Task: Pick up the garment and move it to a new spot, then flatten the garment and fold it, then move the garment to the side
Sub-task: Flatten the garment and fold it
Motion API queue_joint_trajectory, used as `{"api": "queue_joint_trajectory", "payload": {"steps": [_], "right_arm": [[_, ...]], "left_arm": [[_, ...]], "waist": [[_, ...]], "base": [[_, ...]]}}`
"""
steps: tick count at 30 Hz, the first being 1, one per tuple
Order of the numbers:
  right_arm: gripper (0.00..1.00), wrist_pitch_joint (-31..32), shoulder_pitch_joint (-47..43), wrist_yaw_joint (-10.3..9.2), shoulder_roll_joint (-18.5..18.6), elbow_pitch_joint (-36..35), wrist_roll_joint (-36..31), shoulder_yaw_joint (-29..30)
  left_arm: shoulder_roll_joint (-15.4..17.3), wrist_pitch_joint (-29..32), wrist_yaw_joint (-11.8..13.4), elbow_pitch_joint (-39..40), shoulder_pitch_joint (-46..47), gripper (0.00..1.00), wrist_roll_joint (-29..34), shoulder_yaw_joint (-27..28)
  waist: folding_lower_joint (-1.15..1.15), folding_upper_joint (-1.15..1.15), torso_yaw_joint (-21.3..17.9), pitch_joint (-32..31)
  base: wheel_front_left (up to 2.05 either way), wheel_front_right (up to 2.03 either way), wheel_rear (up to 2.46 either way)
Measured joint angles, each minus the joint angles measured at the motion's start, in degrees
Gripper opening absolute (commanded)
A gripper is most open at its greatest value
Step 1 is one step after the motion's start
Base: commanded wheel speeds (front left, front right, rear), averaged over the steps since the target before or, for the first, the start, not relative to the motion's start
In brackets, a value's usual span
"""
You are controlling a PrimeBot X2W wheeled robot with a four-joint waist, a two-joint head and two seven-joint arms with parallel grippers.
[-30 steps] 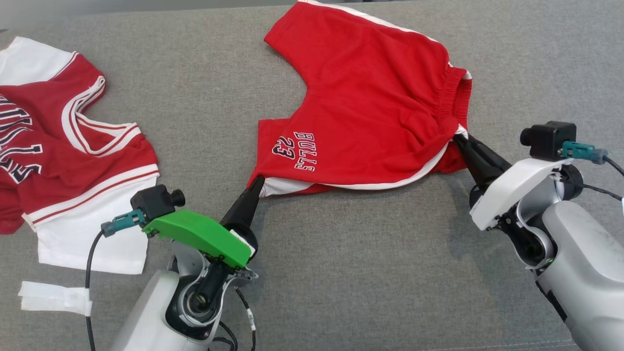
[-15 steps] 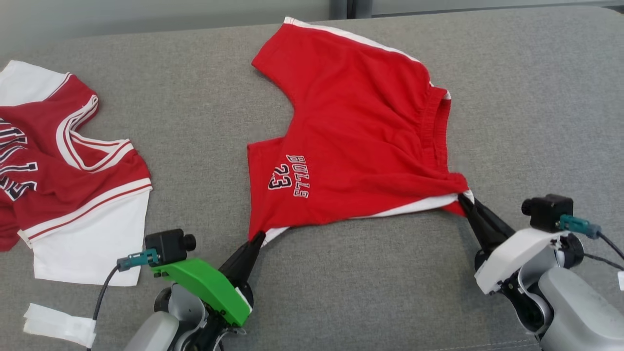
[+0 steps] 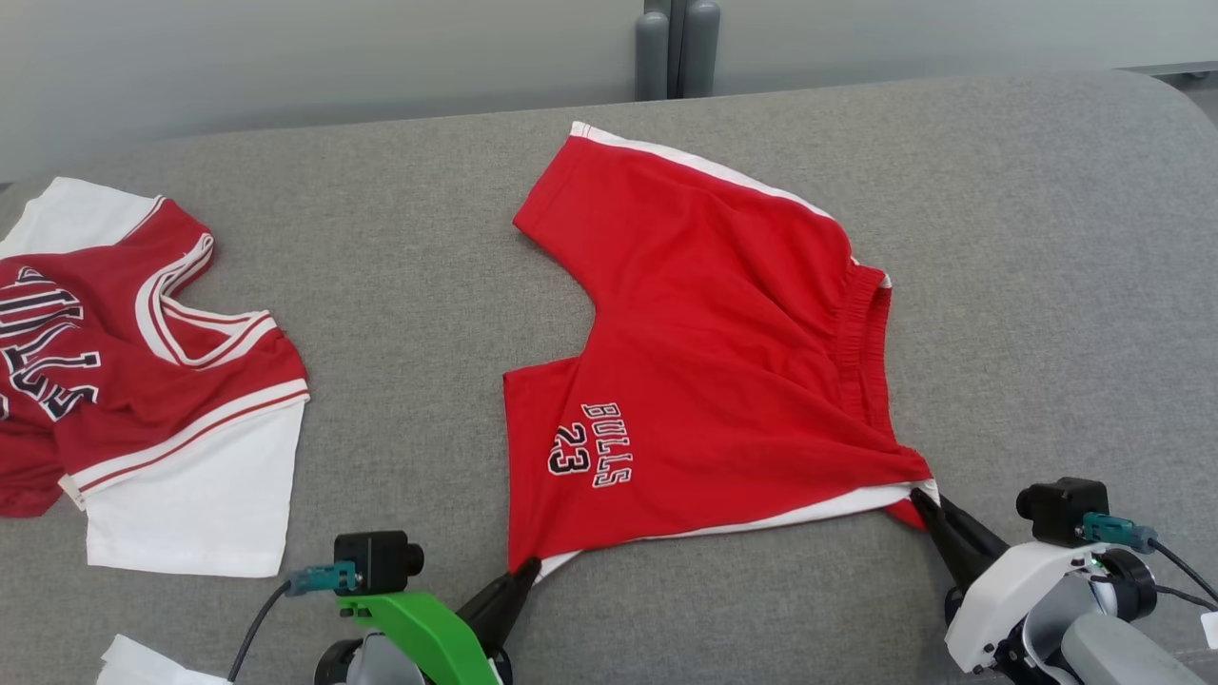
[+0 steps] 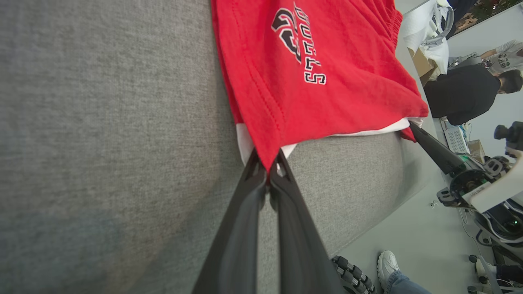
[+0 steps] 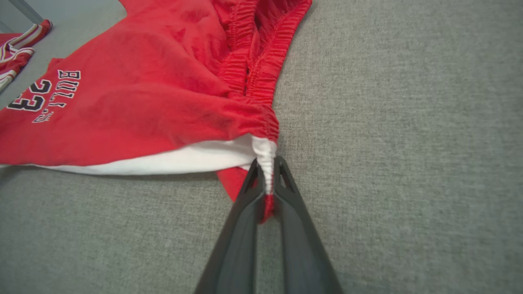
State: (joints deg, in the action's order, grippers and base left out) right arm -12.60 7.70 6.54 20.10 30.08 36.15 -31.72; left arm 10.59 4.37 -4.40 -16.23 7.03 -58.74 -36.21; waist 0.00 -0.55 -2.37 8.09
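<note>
Shorts (image 3: 704, 381) lie spread on the grey cushion (image 3: 1047, 238); my left gripper (image 3: 526, 574) pinches the near leg hem, my right gripper (image 3: 925, 499) the waistband corner. I judge this the flattening step; next I need an even, taut pull.

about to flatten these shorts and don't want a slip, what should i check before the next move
1. The left gripper is shut on the shorts at the leg hem corner: ok.
2. The right gripper is shut on the waistband corner: ok.
3. Near edge taut between the two grips: ok.
4. Fabric flat: not ok, the waistband is bunched and creased toward the right gripper.
5. The shorts lie apart from the jersey: ok.
6. Under layer smooth: cannot tell, hidden.
</note>
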Motion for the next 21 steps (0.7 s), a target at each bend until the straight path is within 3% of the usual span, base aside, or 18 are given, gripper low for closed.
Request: {"api": "queue_joint_trajectory", "payload": {"steps": [21], "right_arm": [[0.0, -1.58, -2.58, 0.19, -0.29, 1.47, -1.98, -0.78]], "left_arm": [[0.87, -1.6, -0.11, -1.88, -1.6, 0.0, 3.2, -1.09]], "waist": [[0.0, 0.0, 0.4, -1.52]], "base": [[0.0, 0.0, 0.0]]}}
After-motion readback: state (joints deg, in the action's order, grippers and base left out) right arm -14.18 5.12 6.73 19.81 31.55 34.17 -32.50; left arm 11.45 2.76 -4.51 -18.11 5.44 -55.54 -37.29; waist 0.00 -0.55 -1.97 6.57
